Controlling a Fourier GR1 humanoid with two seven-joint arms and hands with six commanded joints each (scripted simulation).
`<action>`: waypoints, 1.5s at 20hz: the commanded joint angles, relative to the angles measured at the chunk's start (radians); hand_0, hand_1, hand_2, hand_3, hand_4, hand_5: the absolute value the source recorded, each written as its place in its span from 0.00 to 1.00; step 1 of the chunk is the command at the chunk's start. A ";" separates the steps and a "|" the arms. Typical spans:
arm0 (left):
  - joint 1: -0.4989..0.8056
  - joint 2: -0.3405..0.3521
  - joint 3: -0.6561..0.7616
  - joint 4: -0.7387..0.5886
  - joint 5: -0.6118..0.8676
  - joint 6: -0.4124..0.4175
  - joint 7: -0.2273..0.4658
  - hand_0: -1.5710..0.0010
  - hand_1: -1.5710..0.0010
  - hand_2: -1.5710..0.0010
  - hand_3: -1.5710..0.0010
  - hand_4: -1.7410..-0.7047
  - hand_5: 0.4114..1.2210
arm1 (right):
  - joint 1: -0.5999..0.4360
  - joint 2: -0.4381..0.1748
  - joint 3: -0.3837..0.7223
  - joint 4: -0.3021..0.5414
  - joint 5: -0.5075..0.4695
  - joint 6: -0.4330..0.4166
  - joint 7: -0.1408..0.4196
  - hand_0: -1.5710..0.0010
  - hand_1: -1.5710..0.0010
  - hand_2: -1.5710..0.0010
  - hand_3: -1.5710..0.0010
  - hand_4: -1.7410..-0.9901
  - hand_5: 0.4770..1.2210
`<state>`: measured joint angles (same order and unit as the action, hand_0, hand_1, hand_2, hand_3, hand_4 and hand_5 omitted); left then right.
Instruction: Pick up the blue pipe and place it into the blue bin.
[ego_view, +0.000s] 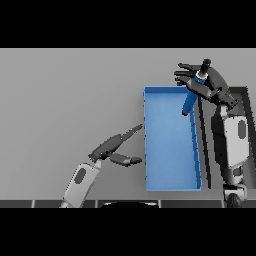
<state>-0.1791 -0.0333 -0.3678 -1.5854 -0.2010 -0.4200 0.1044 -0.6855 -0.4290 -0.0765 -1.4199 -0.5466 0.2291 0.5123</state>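
Fingers (186, 76) of the right hand (200, 85) clamp the blue pipe (189, 102) over the blue bin's (170, 165) far-right corner, ready for release; left hand (117, 147) idles, fingers apart.

A grey table (65, 100) with a dark bin (245, 100) at its right edge.

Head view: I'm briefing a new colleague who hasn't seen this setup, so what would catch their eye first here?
First, the large rectangular blue bin on the grey table, right of centre. Next, the right hand above the bin's far right corner, gripping the short blue pipe, which hangs tilted over the bin's inside. The left hand rests open just left of the bin, its fingers pointing toward the bin's wall.
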 joint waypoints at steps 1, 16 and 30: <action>-0.009 -0.002 0.001 0.004 -0.002 0.001 0.008 1.00 1.00 1.00 1.00 0.83 0.02 | 0.040 0.008 0.008 -0.019 0.018 -0.022 0.019 0.00 0.00 0.00 0.00 0.00 1.00; 0.012 0.008 -0.007 -0.030 -0.001 -0.002 0.014 1.00 1.00 1.00 1.00 0.83 0.02 | 0.154 -0.267 0.531 0.094 -0.082 -0.420 0.097 0.52 0.56 0.56 0.74 0.44 1.00; 0.026 0.008 -0.013 -0.037 -0.001 -0.001 0.012 1.00 1.00 1.00 1.00 0.82 0.02 | 0.013 -0.426 0.871 0.089 -0.126 -0.310 0.098 0.98 0.98 0.98 0.99 0.94 0.35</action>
<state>-0.1526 -0.0257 -0.3807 -1.6228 -0.2021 -0.4209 0.1172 -0.6729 -0.8548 0.7947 -1.3307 -0.6729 -0.0806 0.6095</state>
